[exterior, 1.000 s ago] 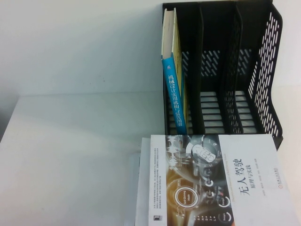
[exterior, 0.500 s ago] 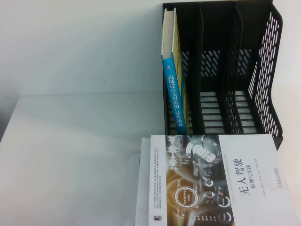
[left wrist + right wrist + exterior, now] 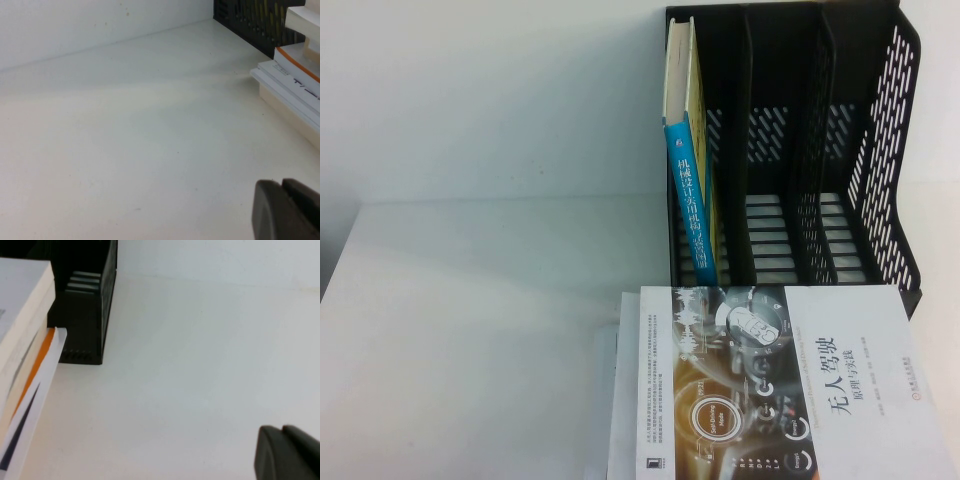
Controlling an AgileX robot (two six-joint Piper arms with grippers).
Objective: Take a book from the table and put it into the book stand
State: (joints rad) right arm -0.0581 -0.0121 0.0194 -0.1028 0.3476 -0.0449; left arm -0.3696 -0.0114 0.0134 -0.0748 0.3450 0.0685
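Both grippers are sitting low over the table, out of the high camera's sight: the left gripper is showing only in its own wrist view, fingers pressed together on nothing, beside the pile of books, and the right gripper is showing likewise on the far side of that pile, closed and empty. The book, pale yellow with a teal spine, is standing upright in the leftmost slot of the book stand, leaning slightly against the outer wall, so the job is looking done. Risks from here are looking small but real: the book is standing taller than the slot's front edge and is resting loosely, so any nudge to the rack could be tipping it forward. The white-and-dark book is lying directly in front of the rack, touching or nearly touching its base, and an arm brushing that pile could be pushing it against the stand.
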